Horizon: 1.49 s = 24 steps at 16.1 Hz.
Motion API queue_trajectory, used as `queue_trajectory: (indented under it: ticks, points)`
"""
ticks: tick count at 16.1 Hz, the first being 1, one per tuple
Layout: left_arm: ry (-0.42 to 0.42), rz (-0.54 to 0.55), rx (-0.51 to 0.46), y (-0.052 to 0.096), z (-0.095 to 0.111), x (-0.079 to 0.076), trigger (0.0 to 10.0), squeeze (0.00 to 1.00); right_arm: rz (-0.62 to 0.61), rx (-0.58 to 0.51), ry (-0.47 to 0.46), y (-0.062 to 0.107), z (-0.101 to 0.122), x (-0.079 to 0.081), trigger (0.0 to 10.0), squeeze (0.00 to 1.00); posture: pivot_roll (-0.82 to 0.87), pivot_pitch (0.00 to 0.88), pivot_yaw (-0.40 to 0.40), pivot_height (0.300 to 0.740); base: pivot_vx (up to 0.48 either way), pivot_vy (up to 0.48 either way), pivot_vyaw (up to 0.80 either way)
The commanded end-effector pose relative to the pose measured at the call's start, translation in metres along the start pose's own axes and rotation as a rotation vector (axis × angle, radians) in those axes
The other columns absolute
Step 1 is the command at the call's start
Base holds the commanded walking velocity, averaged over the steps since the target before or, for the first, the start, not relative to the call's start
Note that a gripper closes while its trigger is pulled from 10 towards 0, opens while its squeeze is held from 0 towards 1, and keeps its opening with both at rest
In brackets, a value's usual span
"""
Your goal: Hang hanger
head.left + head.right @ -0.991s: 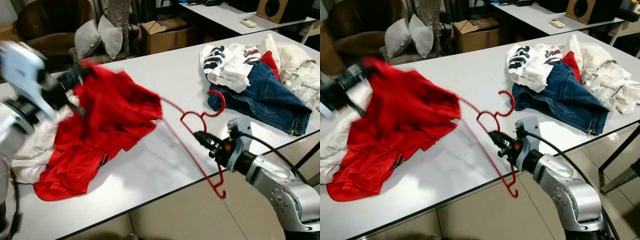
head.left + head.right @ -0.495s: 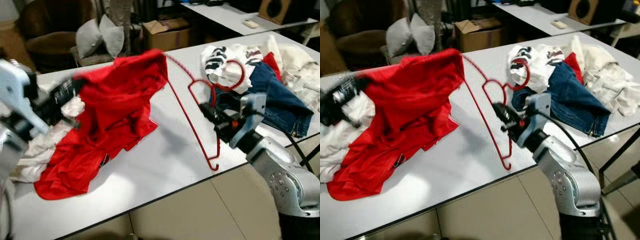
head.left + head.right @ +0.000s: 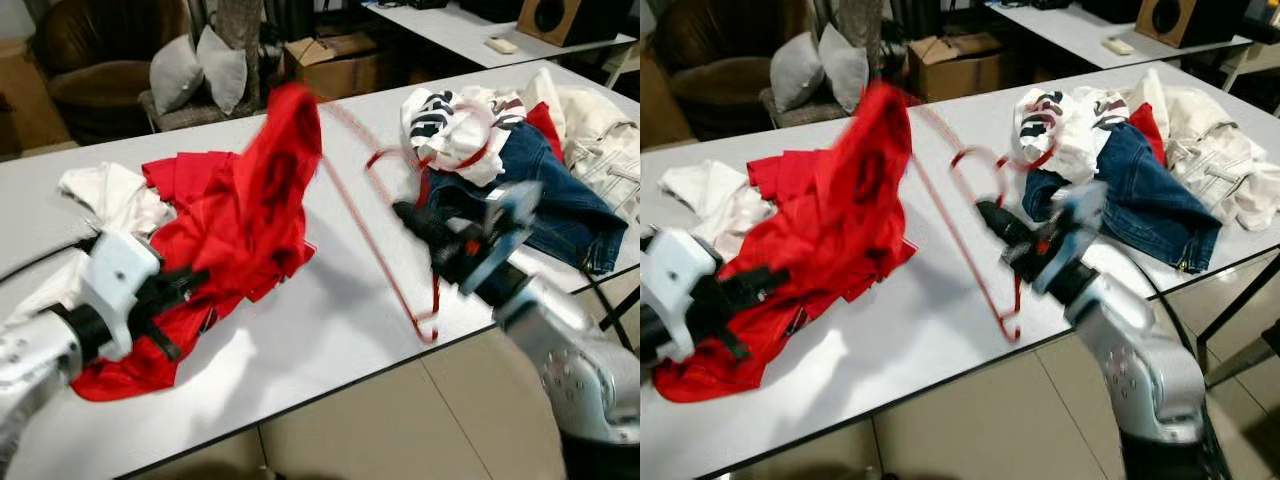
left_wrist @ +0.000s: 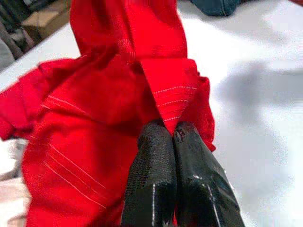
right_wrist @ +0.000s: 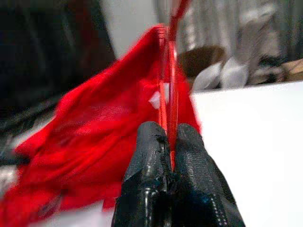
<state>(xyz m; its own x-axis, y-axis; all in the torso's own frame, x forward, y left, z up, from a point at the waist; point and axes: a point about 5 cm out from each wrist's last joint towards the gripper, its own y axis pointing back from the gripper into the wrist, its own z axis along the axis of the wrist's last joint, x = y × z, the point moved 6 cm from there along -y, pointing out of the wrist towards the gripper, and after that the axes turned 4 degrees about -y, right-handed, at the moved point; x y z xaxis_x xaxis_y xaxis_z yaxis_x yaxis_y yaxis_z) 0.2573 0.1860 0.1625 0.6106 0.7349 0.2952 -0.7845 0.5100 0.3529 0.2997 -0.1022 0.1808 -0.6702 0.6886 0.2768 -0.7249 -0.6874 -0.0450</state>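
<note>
We see the right gripper [image 5: 169,142] clamped on the red wire hanger [image 3: 385,250], held tilted above the white table [image 3: 330,340]. One hanger end sits inside the red shirt [image 3: 250,215], lifting it into a peak. The left gripper [image 4: 171,135] pinches the shirt's lower fabric, fingers closed. Jeans [image 3: 545,205] and white clothes [image 3: 455,125] lie beyond

We see an evenly lit room, the white table [image 3: 330,330] bright with a pale sheen near its front edge. Soft shadows lie beside the red garment [image 3: 240,215] and under the red hanger [image 3: 385,245]. Motion blur smears the hanger, the raised cloth and the right gripper [image 3: 405,213]. In the right wrist view the background is soft and out of focus.
</note>
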Motion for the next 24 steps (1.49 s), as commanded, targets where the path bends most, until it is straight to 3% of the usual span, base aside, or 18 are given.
queue_trajectory:
  ticks: [1,2,3,5,6,10,13,14,17,19,21,24]
  points:
    - [-0.012,-0.002,0.008,-0.002,-0.002,-0.003,0.0,0.0,0.038,0.038,0.024,0.0,-0.007,0.009,10.0,0.0,-0.14,0.007,0.065,0.74,0.0,0.0,0.0]
    - [-0.03,0.012,0.048,-0.004,-0.011,-0.003,0.0,0.0,0.024,0.165,0.058,0.008,-0.031,0.008,10.0,0.0,-0.15,0.007,0.065,0.74,0.0,0.0,0.0]
    - [-0.036,0.021,0.067,-0.004,-0.015,-0.001,0.0,0.0,-0.02,0.219,0.07,0.013,-0.042,0.0,10.0,0.0,-0.15,0.007,0.065,0.74,0.0,0.0,0.0]
    - [-0.058,0.008,0.114,0.0,-0.023,-0.002,0.0,0.0,-0.183,0.356,0.107,0.038,-0.066,-0.03,10.0,0.0,-0.15,0.006,0.066,0.74,0.0,0.0,0.0]
    - [-0.057,-0.024,0.127,0.001,-0.025,-0.007,0.0,0.0,-0.179,0.374,0.115,0.046,-0.068,-0.03,10.0,0.0,-0.15,0.005,0.068,0.74,0.0,0.0,0.0]
    - [-0.092,-0.052,0.175,-0.002,-0.034,-0.013,0.0,0.0,-0.079,0.444,0.141,0.051,-0.082,-0.01,10.0,0.0,-0.15,0.0,0.075,0.74,0.0,0.0,0.0]
    - [-0.091,-0.073,0.15,-0.003,-0.031,-0.017,0.0,0.0,-0.113,0.391,0.164,0.04,-0.076,-0.014,10.0,0.0,-0.15,0.0,0.072,0.74,0.0,0.0,0.0]
    - [-0.075,-0.053,0.081,-0.006,-0.018,-0.013,0.0,0.0,-0.091,0.328,0.18,0.029,-0.065,-0.01,10.0,0.0,-0.15,0.0,0.072,0.74,0.0,0.0,0.0]
    - [-0.033,0.075,-0.102,-0.009,0.02,0.015,0.0,0.0,-0.073,0.285,0.211,0.011,-0.057,-0.005,10.0,0.0,-0.14,0.0,0.064,0.74,0.0,0.0,0.0]
    - [-0.004,0.313,-0.258,0.003,0.049,0.061,0.0,0.0,-0.053,0.265,0.229,0.0,-0.052,-0.002,10.0,0.0,-0.13,0.0,0.057,0.74,0.0,0.0,0.0]
    - [0.012,0.451,-0.342,0.017,0.063,0.086,0.0,0.0,-0.04,0.253,0.242,-0.007,-0.048,0.0,10.0,0.0,-0.13,0.0,0.053,0.74,0.0,0.0,0.0]
    - [0.038,0.462,-0.37,0.028,0.065,0.091,0.0,0.0,-0.096,0.205,0.25,-0.014,-0.037,-0.011,10.0,0.0,-0.11,0.0,0.048,0.74,0.0,0.0,0.0]
